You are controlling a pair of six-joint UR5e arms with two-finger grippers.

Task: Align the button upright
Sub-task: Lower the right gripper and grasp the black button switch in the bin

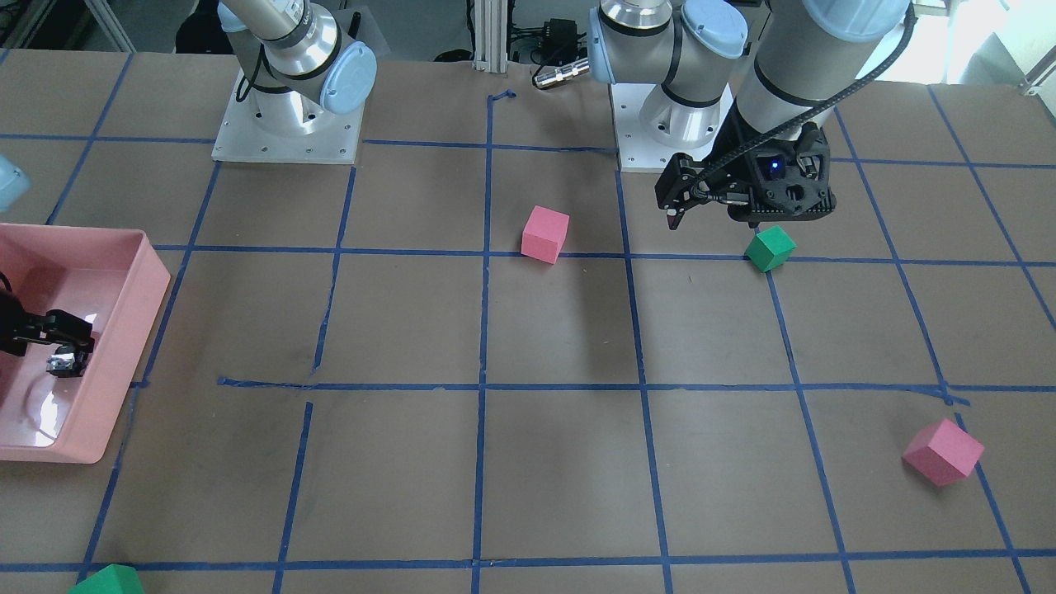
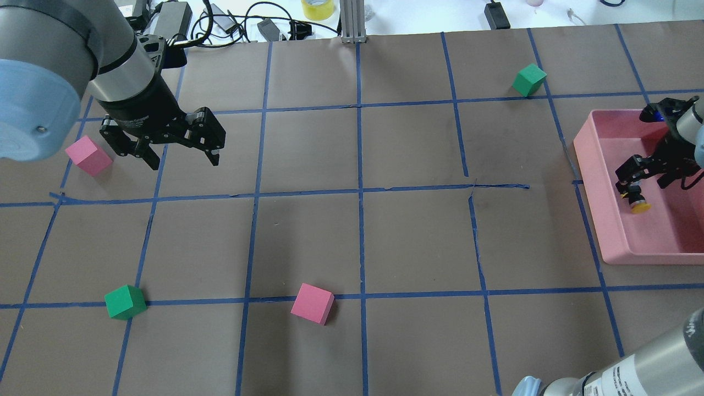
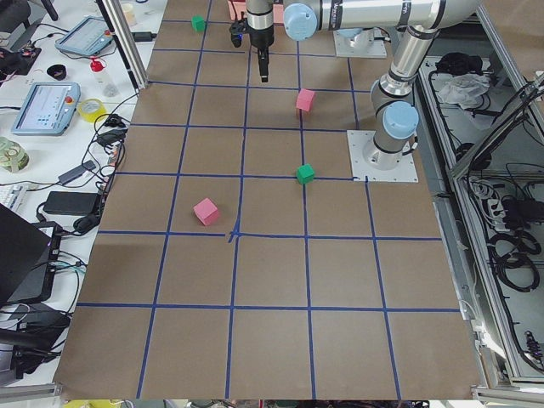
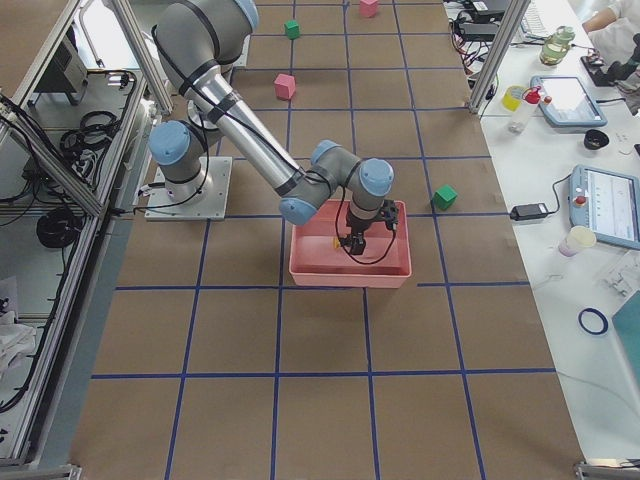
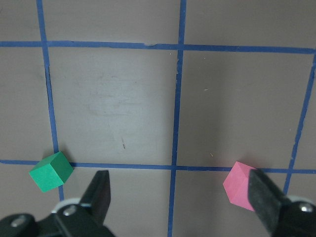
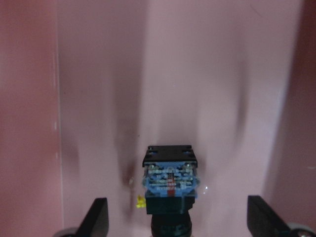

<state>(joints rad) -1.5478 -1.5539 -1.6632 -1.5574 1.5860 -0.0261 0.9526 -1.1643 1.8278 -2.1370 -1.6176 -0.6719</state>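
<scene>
Yellow-capped push-button switch [image 2: 639, 207] lying over in pink plastic tray [image 2: 654, 257]
We see its long axis near level, cap toward the robot [image 1: 280, 107]; right gripper [image 6: 178, 212] straddles it wide without touching, left gripper [image 2: 186, 160] gapes empty.

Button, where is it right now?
Overhead view, far right: the button is in the pink tray, between the jaws of the open right gripper.

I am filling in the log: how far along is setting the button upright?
Done: the right gripper is around the small yellow-capped push-button in the pink plastic tray. In hand: nothing; its fingers are open, clear of the button. Left: grip it and stand it up; its contact block faces the wrist camera, cap away, so it seems not upright. The left gripper hangs open.
</scene>
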